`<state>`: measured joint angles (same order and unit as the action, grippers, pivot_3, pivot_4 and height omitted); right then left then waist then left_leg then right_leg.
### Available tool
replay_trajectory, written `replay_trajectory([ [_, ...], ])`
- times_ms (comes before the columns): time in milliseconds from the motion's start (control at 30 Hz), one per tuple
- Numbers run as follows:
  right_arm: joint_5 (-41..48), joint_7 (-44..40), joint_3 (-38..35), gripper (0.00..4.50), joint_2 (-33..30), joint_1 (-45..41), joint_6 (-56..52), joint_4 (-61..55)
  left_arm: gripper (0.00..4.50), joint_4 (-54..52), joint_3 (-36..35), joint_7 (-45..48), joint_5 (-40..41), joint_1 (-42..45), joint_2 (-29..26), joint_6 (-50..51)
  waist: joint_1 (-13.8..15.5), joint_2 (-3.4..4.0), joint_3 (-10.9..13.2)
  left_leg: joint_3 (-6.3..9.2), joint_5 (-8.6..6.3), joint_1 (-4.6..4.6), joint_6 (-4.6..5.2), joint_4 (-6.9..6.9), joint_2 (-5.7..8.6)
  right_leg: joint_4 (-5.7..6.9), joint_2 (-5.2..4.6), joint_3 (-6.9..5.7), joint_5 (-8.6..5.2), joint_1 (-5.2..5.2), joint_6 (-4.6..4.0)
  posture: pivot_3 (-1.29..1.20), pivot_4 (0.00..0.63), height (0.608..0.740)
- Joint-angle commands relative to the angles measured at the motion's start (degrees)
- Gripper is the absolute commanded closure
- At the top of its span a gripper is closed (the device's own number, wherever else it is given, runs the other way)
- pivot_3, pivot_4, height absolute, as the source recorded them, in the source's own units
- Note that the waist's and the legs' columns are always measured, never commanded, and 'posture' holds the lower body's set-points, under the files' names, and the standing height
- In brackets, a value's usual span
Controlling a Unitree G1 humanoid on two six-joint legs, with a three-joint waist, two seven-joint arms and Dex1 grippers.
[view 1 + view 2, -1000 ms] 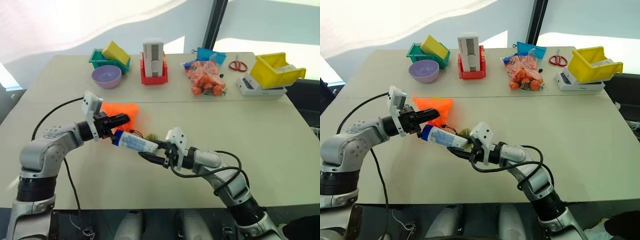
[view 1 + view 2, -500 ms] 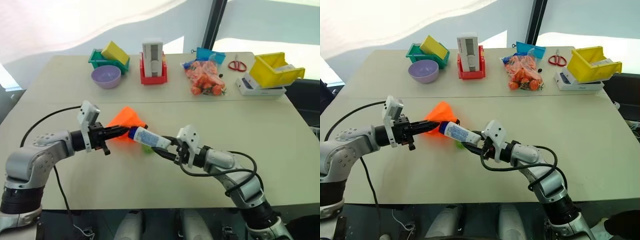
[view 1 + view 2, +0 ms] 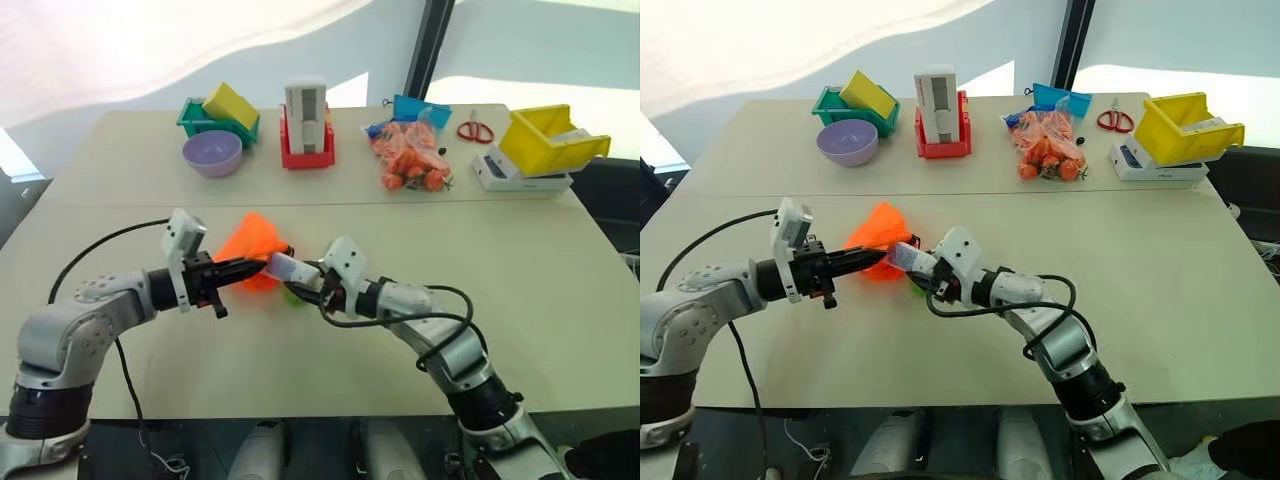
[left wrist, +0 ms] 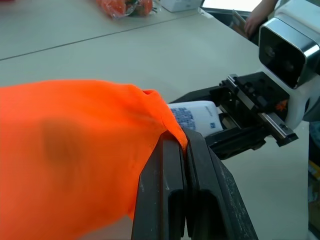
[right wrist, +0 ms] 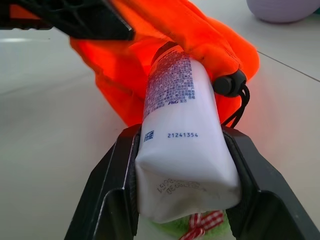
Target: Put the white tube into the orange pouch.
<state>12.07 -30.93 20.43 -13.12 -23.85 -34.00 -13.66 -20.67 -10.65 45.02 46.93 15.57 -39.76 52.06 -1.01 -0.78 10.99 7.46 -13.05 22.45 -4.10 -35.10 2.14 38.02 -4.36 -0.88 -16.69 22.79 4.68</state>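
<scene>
My right gripper (image 5: 182,200) is clamped on the blunt base end of the white tube (image 5: 177,145), a stubby white plastic cylinder with small blue print on its label, and the tube's front end has gone in under the rim of the orange pouch (image 3: 250,245), a bright neon-orange soft fabric drawstring bag held up just above the beige tabletop (image 3: 560,300). My left gripper (image 4: 182,145) has its 2 black fingers pressed flat together on the pouch's upper rim, pinching a fold of cloth and holding the mouth up.

The tube looks light and fairly stiff along its body; its glossy skin looks slippery, so I judge the wide blunt end the safest place to hold, with the fingers bearing on the side walls there. The pouch is limp and shapeless. It will sag and fold shut wherever it is not held, and the thin black cord with its round stopper (image 5: 229,84) hangs right beside the tube's shoulder, where it could snag. A hold on the hem near the opening, as I have it, seems best for keeping a gap.

Behind my fingers a green fuzzy ball (image 3: 291,294) rests on the table.
</scene>
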Motion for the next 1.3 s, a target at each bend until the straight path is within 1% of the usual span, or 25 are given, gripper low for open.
replay_trajectory([
  [33,-2.2,3.7,0.6,2.88,3.3,-3.1,-1.8,1.4,4.50,-3.3,0.0,-0.5,1.4,-1.0,0.3,0.0,-0.1,0.00,0.0,-0.01,0.00,0.00,0.00,0.00,0.01,0.00,0.00,0.01,0.00,0.02,0.00,0.00,0.150,0.740],
  [100,-3.8,6.2,1.2,2.88,5.5,-5.3,-3.8,3.5,4.50,-3.6,0.7,-0.5,0.7,-1.7,0.4,-0.5,-0.3,0.00,0.0,-0.05,0.00,0.00,0.00,0.00,0.01,0.03,0.03,0.06,0.00,0.06,0.00,0.00,0.150,0.740],
  [167,-4.6,6.9,2.1,2.88,7.4,-7.0,-4.3,5.4,4.50,-3.7,1.1,-0.5,0.2,-2.4,0.6,-1.0,-0.2,0.00,0.0,-0.06,0.00,0.00,0.00,0.01,0.01,0.05,0.11,0.10,0.01,0.10,-0.01,0.00,0.150,0.740],
  [300,-8.1,6.6,5.7,2.88,8.8,-10.6,-2.4,9.7,4.50,-3.8,1.7,-0.5,-0.5,-3.4,0.7,-1.7,-0.2,0.00,0.0,-0.06,0.00,0.00,-0.01,0.01,-0.01,0.05,0.16,0.11,0.01,0.11,-0.02,0.00,0.150,0.740],
  [400,-10.2,7.0,7.0,2.88,9.8,-12.8,-1.0,12.8,4.50,-4.0,2.1,-0.4,-1.0,-4.2,0.6,-2.4,-0.2,0.00,0.0,-0.11,0.00,0.00,0.00,0.01,0.00,0.04,0.16,0.14,0.01,0.11,-0.02,0.00,0.150,0.740],
  [533,-10.3,6.4,5.9,2.88,11.1,-13.8,-0.3,14.4,4.50,-4.0,1.9,-0.7,-1.6,-5.5,0.6,-3.3,-0.2,0.00,0.0,-0.11,0.00,0.00,-0.01,0.01,0.00,0.04,0.16,0.15,0.01,0.13,-0.02,0.00,0.150,0.740],
  [600,-9.4,4.5,5.7,1.91,10.2,-13.2,-0.7,12.6,4.50,-3.5,1.0,-0.9,-1.9,-6.5,0.3,-4.1,-0.2,0.00,0.0,-0.12,0.00,0.00,-0.01,0.02,-0.01,0.04,0.16,0.16,0.01,0.13,-0.02,0.00,0.150,0.740],
  [633,-9.3,3.6,5.8,1.58,9.6,-12.8,-0.8,11.7,4.50,-3.3,0.6,-1.0,-2.0,-6.9,0.2,-4.4,-0.2,0.00,0.0,-0.14,0.00,0.00,0.00,0.03,-0.01,0.04,0.16,0.20,0.01,0.16,-0.02,0.00,0.150,0.740],
  [733,-6.5,-0.8,4.4,0.10,6.4,-10.4,-1.3,6.1,4.50,-0.8,-1.6,-0.7,-3.1,-9.3,-0.8,-6.0,-0.1,0.01,0.0,-0.16,0.00,0.00,0.00,0.04,-0.01,0.04,0.16,0.21,0.01,0.17,-0.02,0.00,0.150,0.740],
  [800,-4.1,-3.4,3.0,0.04,5.0,-9.1,-1.8,3.6,4.50,0.2,-2.3,-0.3,-3.6,-10.4,-1.4,-6.8,-0.2,0.00,0.0,-0.17,0.00,0.00,0.00,0.05,-0.02,0.03,0.15,0.22,0.01,0.17,-0.02,0.00,0.150,0.740],
  [867,0.0,-9.0,0.5,0.04,0.7,-6.3,-1.7,-0.2,4.50,1.3,-3.5,0.1,-3.8,-11.5,-1.9,-7.4,-0.1,0.01,0.0,-0.17,0.00,0.00,0.01,0.07,-0.03,0.03,0.17,0.22,0.01,0.20,-0.02,0.00,0.150,0.740],
  [933,1.5,-13.4,-0.4,0.04,-4.2,-3.8,-0.3,-2.5,4.50,2.9,-5.3,0.6,-4.1,-12.5,-2.5,-8.1,-0.1,0.00,0.0,-0.18,-0.01,0.01,0.01,0.07,-0.04,0.02,0.16,0.22,0.01,0.17,-0.02,0.00,0.150,0.740],
  [1067,-3.2,-14.0,1.9,0.04,-9.3,-2.5,4.9,-1.0,4.50,5.8,-7.9,1.1,-4.5,-13.0,-3.7,-8.9,-0.2,0.00,0.0,-0.22,-0.01,0.01,0.02,0.04,-0.02,0.01,0.11,0.22,0.01,0.17,-0.04,0.00,0.150,0.740],
  [1133,-5.8,-13.7,3.5,0.04,-10.2,-2.1,7.7,0.6,4.50,6.9,-8.3,1.7,-4.8,-13.1,-4.3,-9.4,-0.3,0.00,0.0,-0.25,-0.01,0.00,0.01,0.05,-0.07,0.02,0.10,0.22,0.03,0.21,-0.08,0.00,0.150,0.740],
  [1300,-11.7,-11.1,7.1,0.04,-7.9,-2.8,13.7,7.1,4.50,7.1,-7.0,2.1,-5.5,-12.5,-4.0,-10.0,-0.1,-0.01,0.0,-0.28,-0.01,0.00,0.01,0.08,-0.11,0.01,0.16,0.23,0.04,0.22,-0.09,0.00,0.150,0.740],
])
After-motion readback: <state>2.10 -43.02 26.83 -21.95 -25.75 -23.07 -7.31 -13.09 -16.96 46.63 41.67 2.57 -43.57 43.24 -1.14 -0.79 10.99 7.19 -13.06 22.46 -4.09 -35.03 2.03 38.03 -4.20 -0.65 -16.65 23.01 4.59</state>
